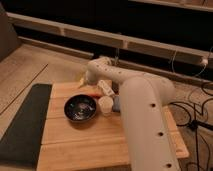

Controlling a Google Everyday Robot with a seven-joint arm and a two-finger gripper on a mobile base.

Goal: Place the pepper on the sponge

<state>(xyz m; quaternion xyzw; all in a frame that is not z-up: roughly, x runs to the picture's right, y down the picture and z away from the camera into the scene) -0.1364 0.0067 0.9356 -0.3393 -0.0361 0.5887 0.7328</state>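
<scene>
My white arm (pixel 142 120) rises from the lower right and bends over the back of the wooden table (pixel 75 145). The gripper (pixel 90 80) at its far end hangs low by the table's back edge, mostly hidden behind the wrist, and reads as open with nothing seen in it. The small orange-red pepper (pixel 93 93) lies on the table just below it, behind the black bowl (pixel 80 108). The blue sponge (pixel 116 104) shows as a sliver to the right of the white cup (pixel 105 105), partly covered by my arm.
A white bottle (pixel 105 87) lies tilted behind the cup. My gripper's yellow (pixel 80 80) fingers show at the table's back edge. A dark mat (pixel 22 125) covers the floor by the table's left side. Cables (pixel 192 112) trail on the floor at right.
</scene>
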